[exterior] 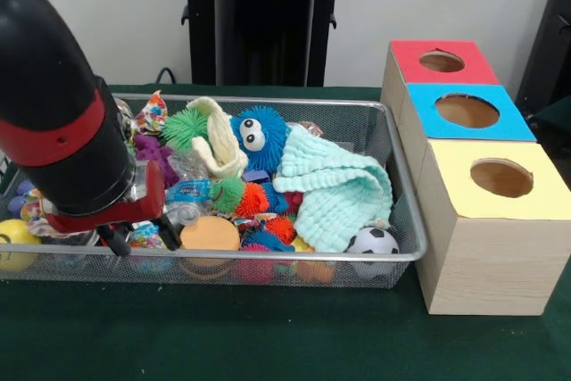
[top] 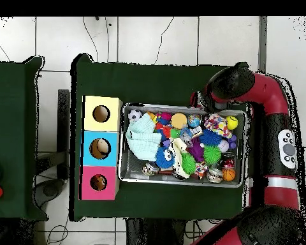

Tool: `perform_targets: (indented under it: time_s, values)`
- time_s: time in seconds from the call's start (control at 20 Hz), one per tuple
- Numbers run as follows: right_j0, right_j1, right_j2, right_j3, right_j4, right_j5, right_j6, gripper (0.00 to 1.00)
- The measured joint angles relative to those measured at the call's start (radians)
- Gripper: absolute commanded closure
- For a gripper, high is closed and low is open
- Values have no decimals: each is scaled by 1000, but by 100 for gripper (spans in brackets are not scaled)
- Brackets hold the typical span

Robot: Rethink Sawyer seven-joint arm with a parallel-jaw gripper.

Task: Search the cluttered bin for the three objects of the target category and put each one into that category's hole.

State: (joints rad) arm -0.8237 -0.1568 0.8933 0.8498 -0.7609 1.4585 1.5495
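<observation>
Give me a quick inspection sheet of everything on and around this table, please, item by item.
Surface: dark green cloth-covered table, bare in front of the bin.
Job's things: silver wire-mesh bin full of toys; three wooden boxes with round holes, topped red, blue and yellow.
Clutter: mint green knitted cloth, blue fuzzy toy with googly eyes, small black and white soccer ball, orange disc, green spiky ball.
Grippers: red and black gripper low over the bin's end, fingers unclear.
Cables: dark cables on the white tiled floor.
Surroundings: second green table beside.
</observation>
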Motion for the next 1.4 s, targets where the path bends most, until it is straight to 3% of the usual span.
perform_targets:
  time_s: [0.25, 0.55, 0.8, 1.4]
  values:
    - [23, 41, 0, -100, 22, 71, 0, 0]
    - [39, 113, -10, -175, 20, 63, 0, 0]
    - [45, 162, -19, -198, 23, 14, 0, 0]
    - [75, 166, -52, -220, 23, -19, 0, 0]
